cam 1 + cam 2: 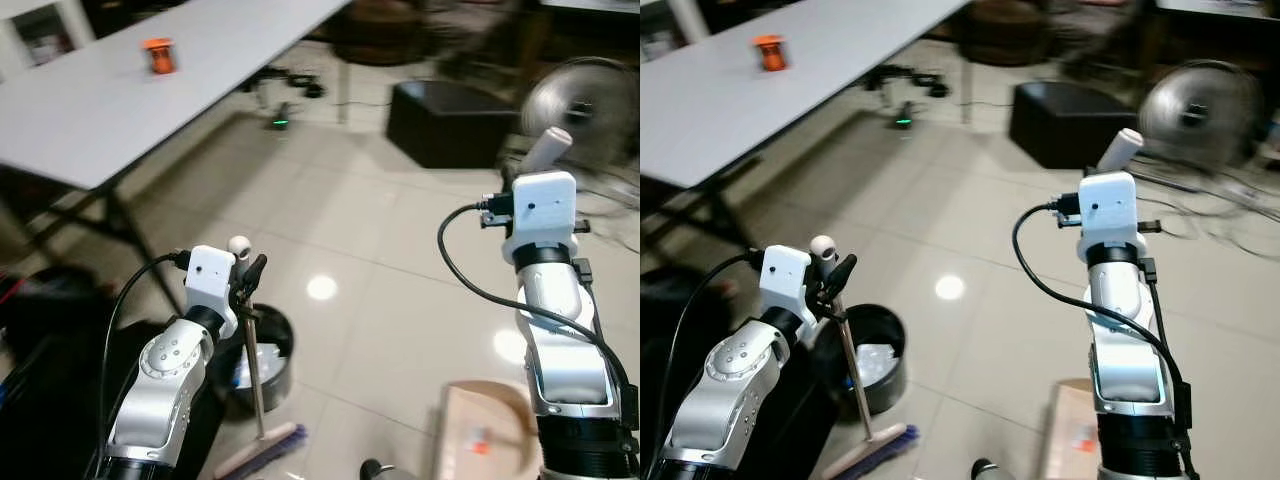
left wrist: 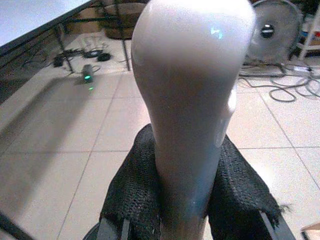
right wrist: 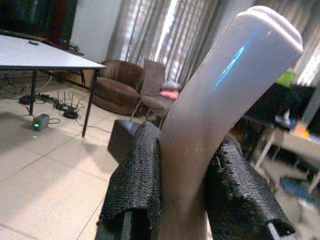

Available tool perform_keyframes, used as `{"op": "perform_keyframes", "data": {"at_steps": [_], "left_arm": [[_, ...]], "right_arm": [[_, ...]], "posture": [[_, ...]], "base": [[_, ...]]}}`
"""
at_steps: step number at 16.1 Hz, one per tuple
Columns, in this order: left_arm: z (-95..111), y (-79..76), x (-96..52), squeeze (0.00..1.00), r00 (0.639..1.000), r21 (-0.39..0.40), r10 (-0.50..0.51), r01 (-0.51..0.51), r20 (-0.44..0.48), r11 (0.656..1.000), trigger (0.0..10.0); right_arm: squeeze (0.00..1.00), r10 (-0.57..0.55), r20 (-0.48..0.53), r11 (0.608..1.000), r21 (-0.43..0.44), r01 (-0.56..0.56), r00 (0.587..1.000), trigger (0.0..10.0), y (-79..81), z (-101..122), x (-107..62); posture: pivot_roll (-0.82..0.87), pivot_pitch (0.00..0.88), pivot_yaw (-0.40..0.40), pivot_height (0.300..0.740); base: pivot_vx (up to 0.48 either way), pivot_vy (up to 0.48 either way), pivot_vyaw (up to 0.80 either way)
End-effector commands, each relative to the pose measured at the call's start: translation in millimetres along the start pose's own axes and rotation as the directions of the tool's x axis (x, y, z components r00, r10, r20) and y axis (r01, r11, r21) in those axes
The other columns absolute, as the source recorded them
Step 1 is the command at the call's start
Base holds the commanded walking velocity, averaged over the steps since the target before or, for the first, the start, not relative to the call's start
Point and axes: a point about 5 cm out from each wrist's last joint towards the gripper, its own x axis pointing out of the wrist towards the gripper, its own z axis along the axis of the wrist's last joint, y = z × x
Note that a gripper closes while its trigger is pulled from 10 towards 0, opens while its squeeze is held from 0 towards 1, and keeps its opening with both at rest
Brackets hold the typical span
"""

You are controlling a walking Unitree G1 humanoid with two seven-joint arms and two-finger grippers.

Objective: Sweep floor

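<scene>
left gripper (image 1: 248,278) is clamped on the thin metal handle of the broom (image 1: 256,375), just under its round white knob, with the two black fingers (image 2: 131,195) pressed against either side of the pale handle; the handle runs down from the grip, slightly tilted, to the broom's head on the tiled floor (image 1: 370,250), close to the robot's feet; right gripper (image 1: 1118,165) is closed around the pale handle of the dustpan (image 1: 485,432), whose rounded end sticks up above the wrist, and the tan pan lies low on the floor beside that arm with a small orange and white scrap in it; the dustpan and the broom's head are well apart; both silver arms are bent up at the elbow, wrists raised, left arm on the robot's left, right arm upright on its right; just behind the broom handle stands a black bin (image 1: 255,362), round and open, with white crumpled rubbish inside; a grey table (image 1: 120,90) stretches across the left, its dark legs on the floor next to the bin, and a small orange thing (image 1: 158,55) stands on it; further off sit a black box (image 1: 450,120) and a fan (image 1: 580,100) on the right, with cables and a small green light on the floor under the table's far end.
</scene>
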Motion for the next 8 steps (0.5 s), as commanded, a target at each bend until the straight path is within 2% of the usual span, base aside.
{"op": "perform_keyframes", "data": {"at_steps": [1, 5, 6, 8], "left_arm": [[9.2, 3.8, -0.7, 0.00, 0.999, 0.030, 0.023, -0.024, 0.038, 0.999, 10.0], [12.3, 1.8, -2.3, 0.00, 0.998, -0.004, 0.031, -0.031, 0.048, 1.000, 10.0], [13.8, 1.6, -2.0, 0.00, 0.998, -0.027, 0.039, -0.038, 0.048, 0.999, 10.0], [17.2, 3.3, -0.2, 0.00, 0.998, -0.011, 0.040, -0.039, 0.054, 0.999, 10.0]], "right_arm": [[0.00, 0.015, 0.001, 0.997, 0.069, -0.015, 1.000, 10.0, 0.6, 5.6, -1.9], [0.00, 0.015, -0.031, 0.992, 0.129, -0.011, 0.999, 10.0, 2.1, 5.9, -4.9], [0.00, 0.011, -0.042, 0.992, 0.123, -0.006, 0.999, 10.0, 0.3, 5.2, -5.9], [0.00, 0.015, -0.047, 0.996, 0.083, -0.011, 0.999, 10.0, -2.3, 4.0, -7.4]], "posture": [[0.00, 0.000, 0.049, 0.740], [-0.01, 0.000, 0.055, 0.740], [-0.01, 0.003, 0.056, 0.740], [-0.01, 0.007, 0.058, 0.740]], "base": [[0.000, 0.000, -0.80], [0.000, 0.000, -0.80], [0.000, 0.000, -0.80], [0.000, 0.000, -0.80]]}}
